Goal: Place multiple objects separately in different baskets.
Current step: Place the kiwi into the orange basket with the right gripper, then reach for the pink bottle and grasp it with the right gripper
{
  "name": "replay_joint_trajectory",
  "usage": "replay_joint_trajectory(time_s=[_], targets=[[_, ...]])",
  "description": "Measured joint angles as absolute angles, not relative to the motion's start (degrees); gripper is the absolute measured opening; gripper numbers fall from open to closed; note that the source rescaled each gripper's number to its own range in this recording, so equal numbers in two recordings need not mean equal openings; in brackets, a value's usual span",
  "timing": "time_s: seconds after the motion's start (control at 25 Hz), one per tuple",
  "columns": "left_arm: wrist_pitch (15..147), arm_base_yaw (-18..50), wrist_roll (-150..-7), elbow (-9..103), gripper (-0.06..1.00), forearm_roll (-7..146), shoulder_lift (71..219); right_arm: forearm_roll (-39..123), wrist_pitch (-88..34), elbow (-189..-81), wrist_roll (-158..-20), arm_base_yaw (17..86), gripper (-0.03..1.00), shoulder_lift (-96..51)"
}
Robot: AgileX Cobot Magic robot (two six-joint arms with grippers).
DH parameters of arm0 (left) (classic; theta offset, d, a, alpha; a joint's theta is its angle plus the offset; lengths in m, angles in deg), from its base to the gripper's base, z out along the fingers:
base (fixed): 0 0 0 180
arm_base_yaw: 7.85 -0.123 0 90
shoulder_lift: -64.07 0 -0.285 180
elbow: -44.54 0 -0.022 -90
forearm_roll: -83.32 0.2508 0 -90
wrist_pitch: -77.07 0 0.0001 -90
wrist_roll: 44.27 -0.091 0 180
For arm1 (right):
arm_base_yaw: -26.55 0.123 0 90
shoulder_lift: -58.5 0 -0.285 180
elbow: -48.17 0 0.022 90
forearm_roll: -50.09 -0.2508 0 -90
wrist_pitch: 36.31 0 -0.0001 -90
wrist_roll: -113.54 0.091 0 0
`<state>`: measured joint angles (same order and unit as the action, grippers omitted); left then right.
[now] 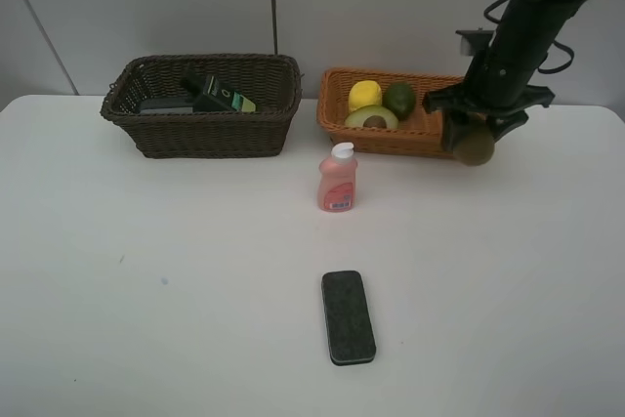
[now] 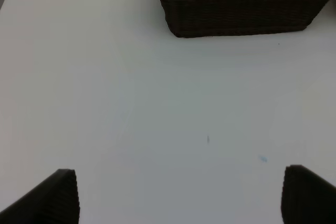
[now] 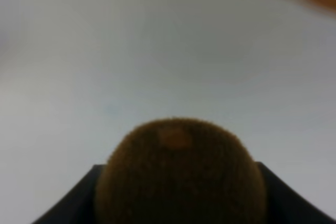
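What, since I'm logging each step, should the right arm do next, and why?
Probably carry the kiwi a little left, over the orange basket, before letting go. The right gripper holds it seemingly near the basket's right end; the lemon lies inside.

No readable text (too small, blurred).

A: Finish on the baskets?
B: Both rough woven wicker: dark basket (image 1: 200, 134), orange basket (image 1: 383, 142).
A: Rest?
B: The kiwi (image 3: 178, 177) is fuzzy and matt; table (image 1: 146, 290) smooth, matt; eraser (image 1: 348, 316) grainy, dull; pink bottle (image 1: 337, 185) glossy plastic.
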<state>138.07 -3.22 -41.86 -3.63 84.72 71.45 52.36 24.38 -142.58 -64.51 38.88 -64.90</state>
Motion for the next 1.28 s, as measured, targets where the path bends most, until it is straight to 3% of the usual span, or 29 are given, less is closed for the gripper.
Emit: replay_joint_trajectory(time_s=[0.28, 0.44, 0.48, 0.56, 0.64, 0.76, 1.0, 1.28], targets=[[138.07, -3.22, -41.86, -3.63, 1.00, 84.72, 71.45, 53.63, 30.65, -169.98, -64.57, 35.95, 0.37, -80.51], [138.07, -3.22, -41.86, -3.63, 1.00, 84.72, 71.45, 55.73, 32.10, -177.83, -64.57, 35.95, 0.38, -86.08], [138.07, -3.22, -41.86, -3.63, 1.00, 84.72, 71.45, 55.87, 32.24, -178.27, -64.57, 35.95, 0.48, -86.51], [138.07, -3.22, -41.86, -3.63, 1.00, 84.72, 71.45, 55.87, 32.95, -178.71, -64.69, 35.95, 0.78, -86.69], [138.07, -3.22, -41.86, -3.63, 1.00, 84.72, 71.45, 55.91, 33.18, -178.94, -64.82, 35.91, 0.92, -86.69], [138.07, -3.22, -41.86, -3.63, 1.00, 84.72, 71.45, 55.75, 33.39, -178.94, -64.84, 35.91, 0.98, -86.28], [138.07, -3.22, -41.86, -3.63, 1.00, 84.72, 71.45, 52.07, 33.39, -177.44, -68.71, 38.18, 0.98, -79.92], [138.07, -3.22, -41.86, -3.63, 1.00, 84.72, 71.45, 51.44, 33.34, -168.88, -84.49, 50.33, 1.00, -68.00]])
